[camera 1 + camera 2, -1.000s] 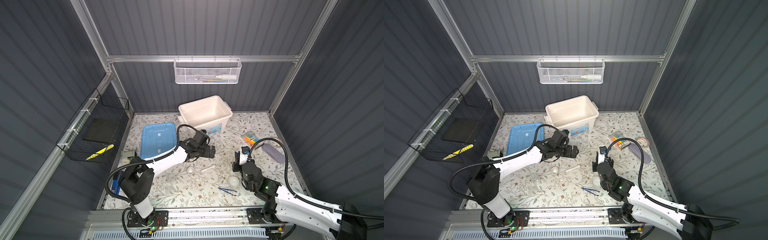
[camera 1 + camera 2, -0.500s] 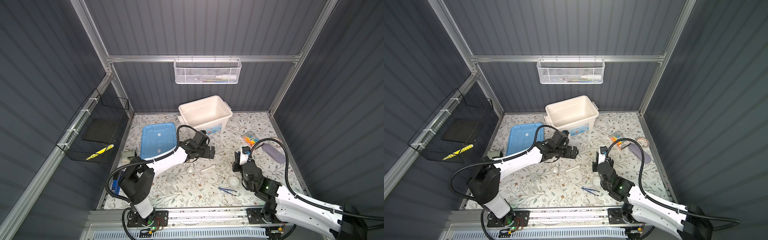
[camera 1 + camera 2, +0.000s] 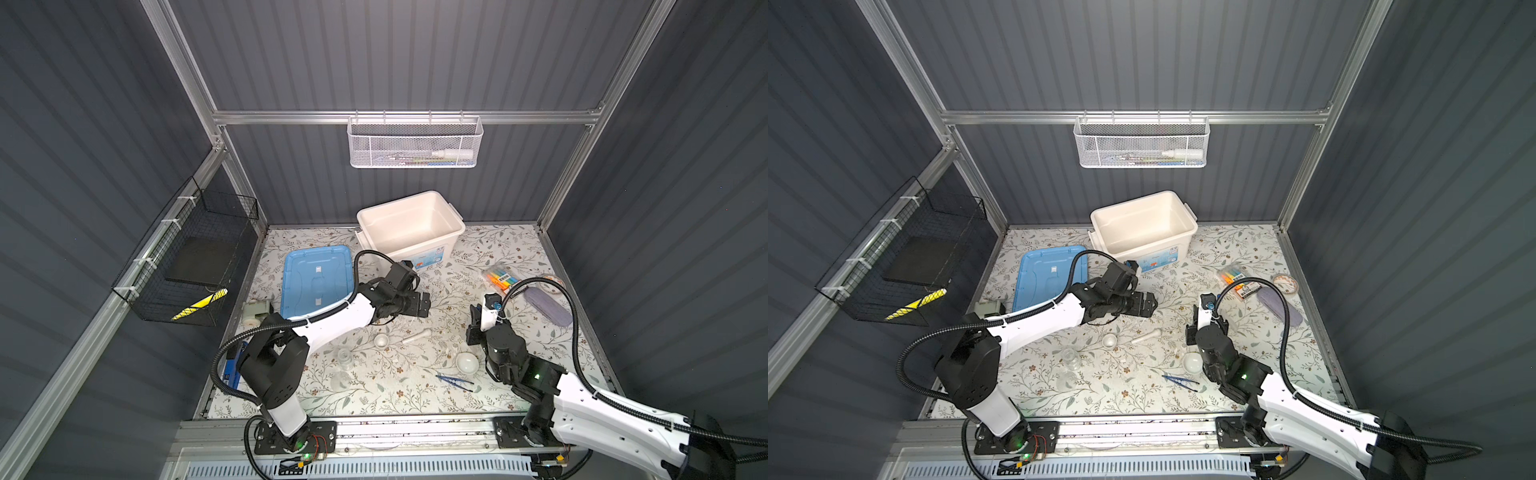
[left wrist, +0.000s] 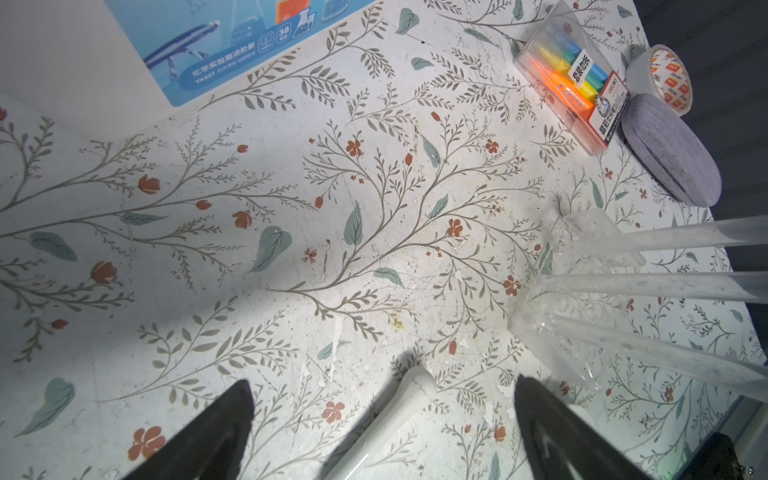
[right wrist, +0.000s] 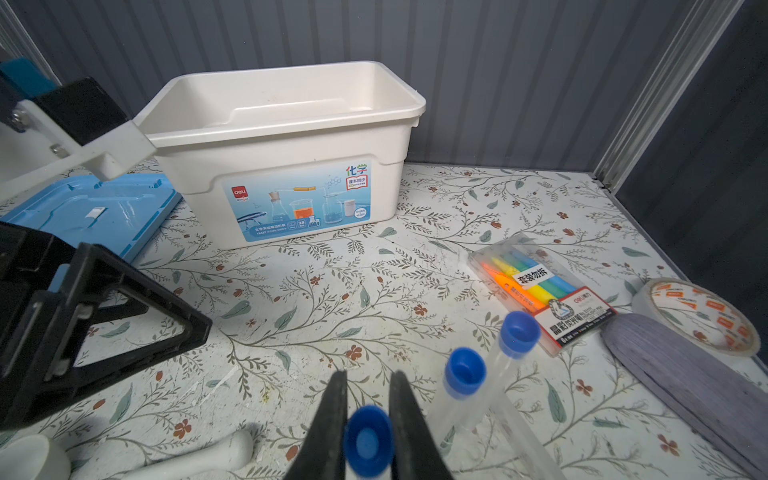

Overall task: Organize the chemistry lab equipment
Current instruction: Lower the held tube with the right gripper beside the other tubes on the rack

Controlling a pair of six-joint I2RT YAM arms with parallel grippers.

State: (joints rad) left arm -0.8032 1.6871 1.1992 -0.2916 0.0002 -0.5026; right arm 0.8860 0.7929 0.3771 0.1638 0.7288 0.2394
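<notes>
- R gripper [image 5: 369, 380] clamped on a tube [image 5: 368, 441] at its cap; 2 more tubes [image 5: 464, 372] just beside it.
- L gripper [image 4: 382, 384] jaws wide apart, pestle [image 4: 386, 424] below, between them.
- Bin [image 5: 399, 158] ahead is empty: nothing packed yet. Dishes [image 3: 466, 362] & tweezers [image 3: 454, 381] also left.

Matt white plastic bin [image 5: 286, 124], glossy blue plastic lid [image 5: 83, 212], clear plastic tubes [image 5: 464, 374] with smooth blue caps [image 5: 519, 332], a scuffed, flaking floral desk [image 4: 291, 257] covering, white-painted metal mesh basket [image 3: 415, 145], fuzzy grey felt-like case [image 5: 685, 374]
</notes>
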